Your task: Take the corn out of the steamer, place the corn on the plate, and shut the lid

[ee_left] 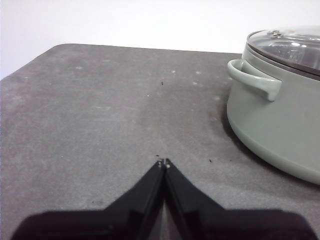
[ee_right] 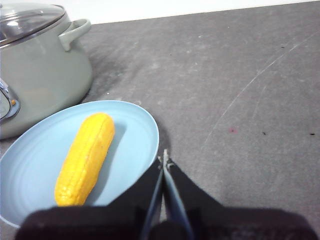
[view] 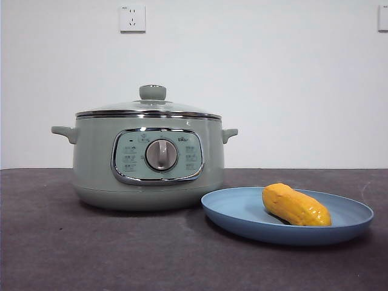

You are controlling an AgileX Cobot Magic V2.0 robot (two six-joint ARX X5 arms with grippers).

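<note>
On the dark grey worktop (view: 73, 254) there is one steamer (view: 148, 159), one lid (view: 148, 108), one plate (view: 242, 212) and one corn (view: 296, 205). The worktop has a matte, slightly speckled surface with faint scratches and small dark specks, and behind it rises a plain white wall (view: 291, 79) carrying one white power socket (view: 132, 18), with the edge of a second fitting at the upper corner. The steamer is a round, pale sage-green pot with two small side handles, a chrome-framed control panel and a silver dial at its centre; the domed glass lid with a chrome rim and a pale green knob sits closed on top of it. Just beside the steamer lies the shallow light-blue plate, and the corn, a short yellow-orange cob with a bumpy surface and tapered ends, rests on its side on that plate. The left end effector (ee_left: 163, 162) hovers over bare worktop near one steamer handle, its jaws pressed together and holding nothing. The right end effector (ee_right: 164, 159) hovers short of the plate, its jaws likewise together and empty.
</note>
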